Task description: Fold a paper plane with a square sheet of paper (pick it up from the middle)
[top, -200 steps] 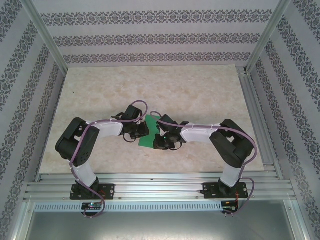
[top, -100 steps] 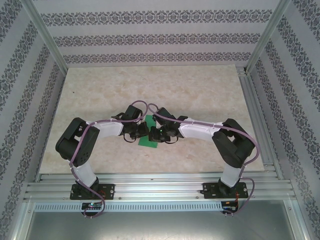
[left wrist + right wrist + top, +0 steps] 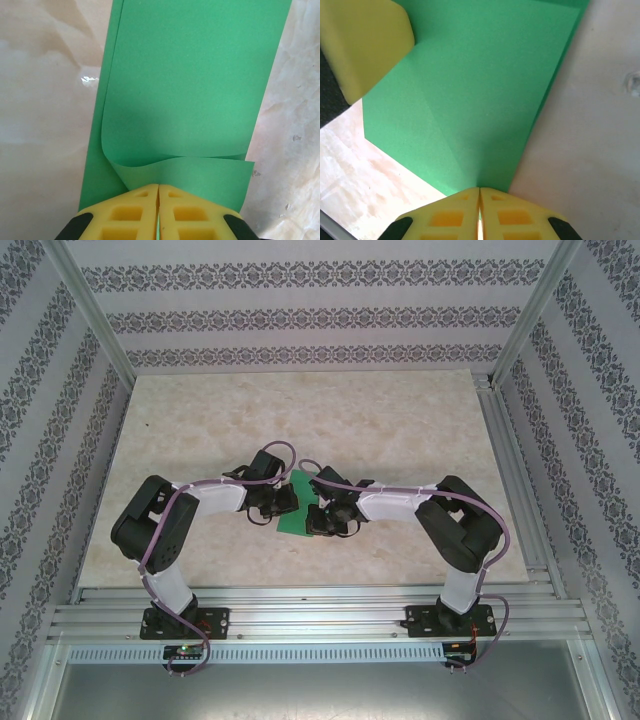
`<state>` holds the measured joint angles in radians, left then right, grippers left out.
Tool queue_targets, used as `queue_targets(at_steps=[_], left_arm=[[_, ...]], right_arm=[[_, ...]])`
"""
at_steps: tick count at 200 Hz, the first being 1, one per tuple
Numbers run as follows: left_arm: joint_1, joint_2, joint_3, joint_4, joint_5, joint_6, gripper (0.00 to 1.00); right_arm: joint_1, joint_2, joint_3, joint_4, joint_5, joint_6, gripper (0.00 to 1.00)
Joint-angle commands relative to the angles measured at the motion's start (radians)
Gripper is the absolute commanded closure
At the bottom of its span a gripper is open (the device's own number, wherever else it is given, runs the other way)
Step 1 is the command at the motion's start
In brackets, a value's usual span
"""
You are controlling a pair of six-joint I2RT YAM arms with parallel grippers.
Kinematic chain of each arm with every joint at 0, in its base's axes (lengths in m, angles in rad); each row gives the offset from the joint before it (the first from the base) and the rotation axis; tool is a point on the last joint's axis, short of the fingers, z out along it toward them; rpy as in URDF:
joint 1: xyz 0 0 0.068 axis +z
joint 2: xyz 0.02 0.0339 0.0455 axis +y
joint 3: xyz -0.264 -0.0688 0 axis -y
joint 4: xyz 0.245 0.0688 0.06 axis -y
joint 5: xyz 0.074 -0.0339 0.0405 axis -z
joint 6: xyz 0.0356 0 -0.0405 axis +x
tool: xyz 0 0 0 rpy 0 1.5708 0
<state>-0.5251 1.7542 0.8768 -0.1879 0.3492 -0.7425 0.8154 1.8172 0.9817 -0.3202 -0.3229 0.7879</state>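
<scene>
Green square sheet of paper (image 3: 297,490), partly folded, lies mid-frame on the surface (image 3: 400,420) between both arms. Left gripper (image 3: 158,187): jaws closed on a curled-up flap. Right gripper (image 3: 479,190): jaws closed, apparently pinching the sheet's edge. Judgement: lay the flap flat and match edges before creasing. The grippers crowd each other, so collision is a risk.

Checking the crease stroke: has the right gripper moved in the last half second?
Yes. The right gripper has slid back along the green paper toward the near rail.
</scene>
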Motion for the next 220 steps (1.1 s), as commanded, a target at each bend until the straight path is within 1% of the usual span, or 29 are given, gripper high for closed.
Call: queue_targets(at_steps=[1, 28, 45, 83, 111, 136, 158, 192, 220], left_arm=[[-0.010, -0.013, -0.018, -0.066, 0.010, 0.011, 0.86], [-0.037, -0.049, -0.015, -0.049, 0.071, 0.025, 0.81], [-0.054, -0.066, -0.021, -0.041, 0.093, 0.010, 0.81], [-0.072, -0.091, -0.083, 0.023, 0.119, -0.055, 0.84], [-0.085, -0.059, -0.106, 0.096, 0.169, -0.100, 0.88], [-0.088, -0.036, -0.115, 0.148, 0.186, -0.131, 0.88], [-0.087, -0.047, -0.119, 0.164, 0.166, -0.152, 0.91], [-0.084, -0.103, -0.138, 0.157, 0.078, -0.178, 0.95], [-0.081, -0.120, -0.158, 0.188, 0.061, -0.208, 0.98]], right_arm=[[-0.004, 0.038, -0.030, -0.022, 0.027, 0.017, 0.90], [-0.005, 0.056, -0.018, -0.028, 0.030, 0.023, 0.91], [-0.005, 0.062, -0.016, -0.029, 0.034, 0.028, 0.91], [-0.004, 0.067, -0.018, -0.031, 0.038, 0.037, 0.92], [0.001, 0.076, -0.014, -0.034, 0.038, 0.038, 0.93], [0.005, 0.080, -0.012, -0.042, 0.042, 0.038, 0.94], [0.008, 0.080, -0.015, -0.045, 0.043, 0.040, 0.95], [0.008, 0.076, -0.019, -0.046, 0.048, 0.042, 0.98], [0.010, 0.073, -0.021, -0.048, 0.052, 0.040, 0.99]])
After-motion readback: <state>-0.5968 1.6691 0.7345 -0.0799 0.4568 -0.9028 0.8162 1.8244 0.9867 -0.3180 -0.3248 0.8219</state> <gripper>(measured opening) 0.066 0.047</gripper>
